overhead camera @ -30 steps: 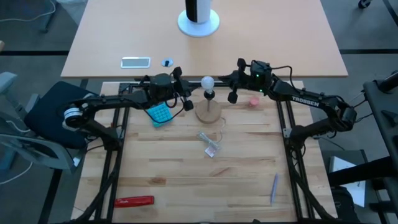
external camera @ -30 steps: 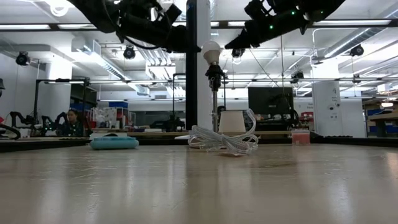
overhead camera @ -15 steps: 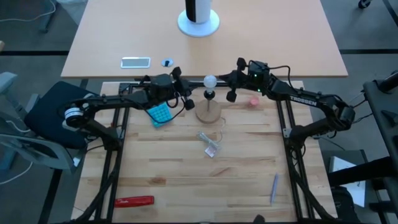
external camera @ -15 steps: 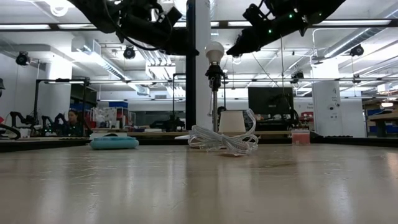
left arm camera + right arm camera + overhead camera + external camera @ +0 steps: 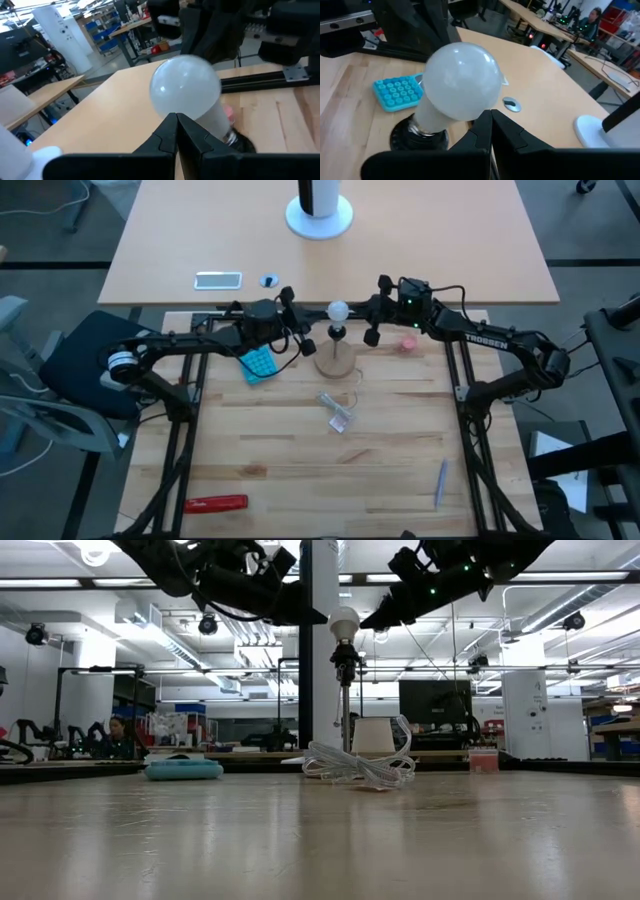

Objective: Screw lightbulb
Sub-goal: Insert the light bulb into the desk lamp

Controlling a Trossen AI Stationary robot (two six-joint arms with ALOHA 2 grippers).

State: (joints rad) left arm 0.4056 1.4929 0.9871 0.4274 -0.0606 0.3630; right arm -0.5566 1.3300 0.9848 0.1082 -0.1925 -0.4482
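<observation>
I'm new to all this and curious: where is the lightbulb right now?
In the high view, the lightbulb sits atop a thin black stem rising from the round wooden base, near the table's far edge, between the left hand and right hand.

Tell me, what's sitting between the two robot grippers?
The white globe lightbulb on its black socket stem, shown in the high view, between the left gripper and right gripper.

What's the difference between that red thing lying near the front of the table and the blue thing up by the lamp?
The red tool is long and narrow; the blue tray is a squat rectangle with a grid of small cells. The red tool lies alone near the front left corner; the blue tray sits at the back, partly under the left arm's gripper and beside the wooden lamp base. Both lie flat on the table, and no gripper touches either.
</observation>
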